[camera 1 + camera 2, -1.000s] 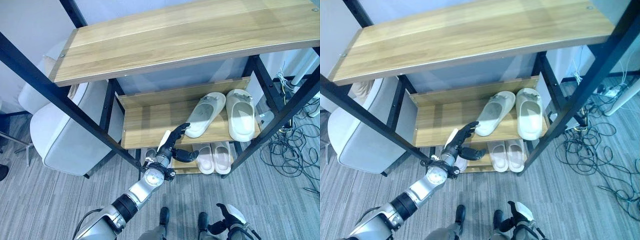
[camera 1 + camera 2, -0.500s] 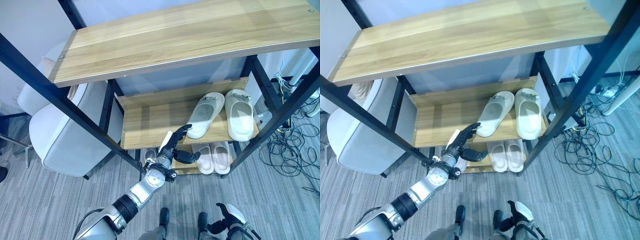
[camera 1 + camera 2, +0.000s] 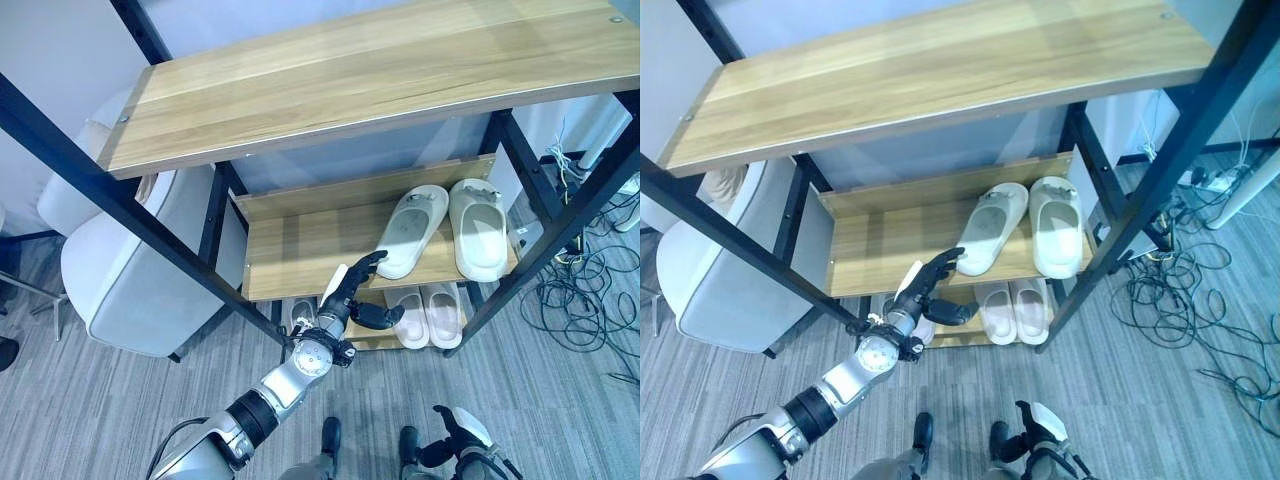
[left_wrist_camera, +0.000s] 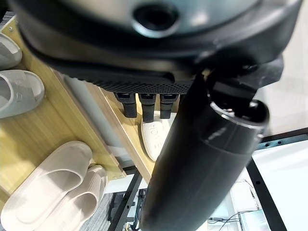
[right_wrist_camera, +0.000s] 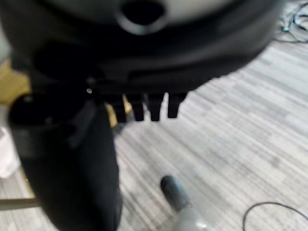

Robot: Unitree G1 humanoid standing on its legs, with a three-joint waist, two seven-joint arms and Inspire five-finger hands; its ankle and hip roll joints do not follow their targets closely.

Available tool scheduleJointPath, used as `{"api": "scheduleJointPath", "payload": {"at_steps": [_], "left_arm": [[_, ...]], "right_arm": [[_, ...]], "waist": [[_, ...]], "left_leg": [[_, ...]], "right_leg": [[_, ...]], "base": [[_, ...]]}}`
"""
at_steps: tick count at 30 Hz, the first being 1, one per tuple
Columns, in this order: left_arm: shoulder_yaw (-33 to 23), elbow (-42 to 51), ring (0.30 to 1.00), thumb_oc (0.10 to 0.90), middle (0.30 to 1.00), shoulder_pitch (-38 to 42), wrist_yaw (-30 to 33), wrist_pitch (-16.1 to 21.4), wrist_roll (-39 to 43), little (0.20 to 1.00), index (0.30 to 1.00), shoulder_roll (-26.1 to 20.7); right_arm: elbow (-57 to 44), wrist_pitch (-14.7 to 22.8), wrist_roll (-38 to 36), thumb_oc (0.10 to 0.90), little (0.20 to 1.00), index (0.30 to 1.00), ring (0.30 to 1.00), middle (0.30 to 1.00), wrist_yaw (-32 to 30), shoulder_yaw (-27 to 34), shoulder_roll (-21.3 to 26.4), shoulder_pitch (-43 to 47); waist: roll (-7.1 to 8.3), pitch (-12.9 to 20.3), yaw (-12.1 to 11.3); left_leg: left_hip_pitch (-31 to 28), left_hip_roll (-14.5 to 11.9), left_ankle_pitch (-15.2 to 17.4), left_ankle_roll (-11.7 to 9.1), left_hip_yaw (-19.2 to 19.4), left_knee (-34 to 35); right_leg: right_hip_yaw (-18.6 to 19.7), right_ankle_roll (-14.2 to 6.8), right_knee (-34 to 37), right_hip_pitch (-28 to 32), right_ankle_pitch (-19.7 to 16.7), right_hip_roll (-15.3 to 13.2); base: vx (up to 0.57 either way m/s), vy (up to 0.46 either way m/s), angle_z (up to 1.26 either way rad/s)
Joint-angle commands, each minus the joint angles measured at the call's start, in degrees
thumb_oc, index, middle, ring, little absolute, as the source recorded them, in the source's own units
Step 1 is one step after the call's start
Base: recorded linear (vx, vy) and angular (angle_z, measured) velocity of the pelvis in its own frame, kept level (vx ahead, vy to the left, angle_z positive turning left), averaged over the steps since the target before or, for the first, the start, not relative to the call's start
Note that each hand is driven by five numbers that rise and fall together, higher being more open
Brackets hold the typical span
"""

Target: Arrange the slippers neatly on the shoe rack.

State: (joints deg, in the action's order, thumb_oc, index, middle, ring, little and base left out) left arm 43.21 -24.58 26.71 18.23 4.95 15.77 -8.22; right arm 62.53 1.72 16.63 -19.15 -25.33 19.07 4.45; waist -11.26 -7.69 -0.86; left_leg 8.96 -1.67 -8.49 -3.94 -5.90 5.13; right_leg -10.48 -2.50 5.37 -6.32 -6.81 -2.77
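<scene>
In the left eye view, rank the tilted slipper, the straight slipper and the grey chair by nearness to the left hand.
1. Tilted slipper: middle shelf, its heel right at the left hand fingertips.
2. Straight slipper: same shelf, on the far right beside the tilted one.
3. Grey chair: off to the left, outside the rack.

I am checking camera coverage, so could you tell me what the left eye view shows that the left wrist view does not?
The left eye view adds the rack's top shelf and a grey chair beside the rack. The left wrist view adds a pale embossed object just past the fingers; I cannot tell what it is. Both show the left hand, fingers straight, and the beige pair on the lowest shelf.
</scene>
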Motion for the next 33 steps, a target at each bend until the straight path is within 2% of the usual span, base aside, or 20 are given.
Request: {"api": "scheduleJointPath", "payload": {"at_steps": [1, 15, 22, 33], "left_arm": [[4.33, 0.54, 0.9, 0.8, 0.9, 7.23, -5.23, 5.95, 0.71, 0.9, 0.9, 10.49], [6.75, 2.68, 0.9, 0.8, 0.9, 6.02, -7.79, 6.14, 2.45, 0.9, 0.9, 11.03], [6.48, 2.68, 0.9, 0.8, 0.9, 7.11, -7.17, 6.17, 1.3, 0.9, 0.9, 11.77], [5.71, 0.52, 0.9, 0.8, 0.9, 8.36, -5.09, 6.06, -1.79, 0.9, 0.9, 12.33]], "right_arm": [[-0.25, 1.5, -1.33, 0.8, 0.9, 0.9, 0.9, 0.9, -2.37, 0.08, 1.24, 1.12], [-0.28, 1.29, -1.51, 0.8, 0.9, 0.9, 0.9, 0.9, -2.42, -0.08, 1.61, 2.38], [-0.37, 1.33, -1.61, 0.8, 0.9, 0.9, 0.9, 0.9, -2.29, -0.17, 1.56, 2.42], [0.17, 1.68, -1.86, 0.8, 0.9, 0.9, 0.9, 0.9, -2.49, -0.51, 1.11, 2.39]], "waist": [[-0.3, -0.22, 2.28], [-1.34, -0.51, 3.06], [-1.74, -0.55, 3.63], [-1.49, -0.55, 4.06]], "left_leg": [[-1.86, 1.12, 4.04, -1.16, 2.04, -0.13], [-2.75, 1.23, 4.51, -1.08, 2.65, -0.13], [-3.17, 1.36, 4.82, -0.95, 3.15, -0.13], [-3.08, 1.29, 4.92, -0.84, 3.27, -0.13]], "right_leg": [[-1.02, -2.36, -0.37, 0.87, 8.59, -2.06], [-0.57, -2.37, -0.37, 1.32, 8.67, -2.3], [-0.05, -2.41, -0.37, 1.29, 8.62, -2.44], [0.05, -2.35, -0.37, 1.17, 8.46, -2.4]], "base": [[0.0, 0.0, 0.0], [0.0, 0.001, -0.02], [0.0, 0.002, -0.04], [0.0, -0.003, -0.04]]}}
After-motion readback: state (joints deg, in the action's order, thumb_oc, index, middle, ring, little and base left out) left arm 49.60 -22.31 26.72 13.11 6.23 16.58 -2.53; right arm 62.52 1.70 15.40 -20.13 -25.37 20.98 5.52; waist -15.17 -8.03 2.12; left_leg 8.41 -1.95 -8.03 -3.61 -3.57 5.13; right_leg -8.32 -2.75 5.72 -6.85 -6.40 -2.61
